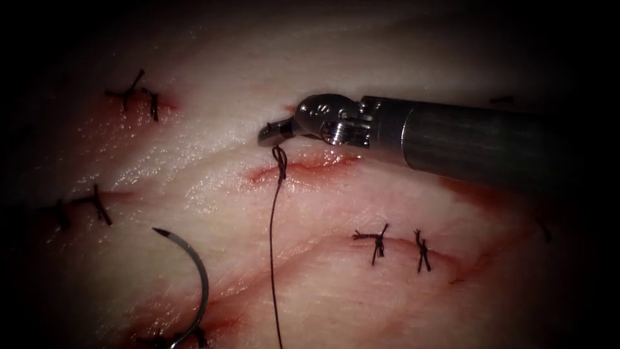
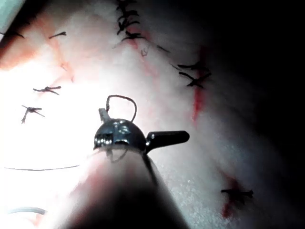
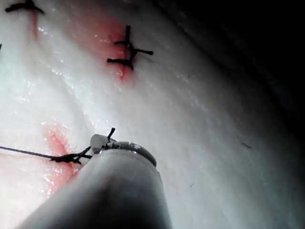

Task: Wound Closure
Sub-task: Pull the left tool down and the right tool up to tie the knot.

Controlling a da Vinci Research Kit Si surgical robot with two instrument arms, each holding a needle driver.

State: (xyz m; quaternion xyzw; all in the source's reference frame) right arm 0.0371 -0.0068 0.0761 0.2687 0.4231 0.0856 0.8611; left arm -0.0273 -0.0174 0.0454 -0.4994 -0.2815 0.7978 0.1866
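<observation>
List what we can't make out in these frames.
- needle, lower end: cut off by endoscope view's bottom edge.
- thread, far end: same edge.
- What right tool holds by the knot: too small in endoscope view, clearer in right wrist view.
- What left tool holds: lost in glare, left wrist view.

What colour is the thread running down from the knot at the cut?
Black; the thread shows best in the endoscope view, trailing down over the pale tissue.

Thread (image 1: 272,245) and needle (image 1: 194,271) cross the lower-left tissue (image 1: 361,304).
</observation>
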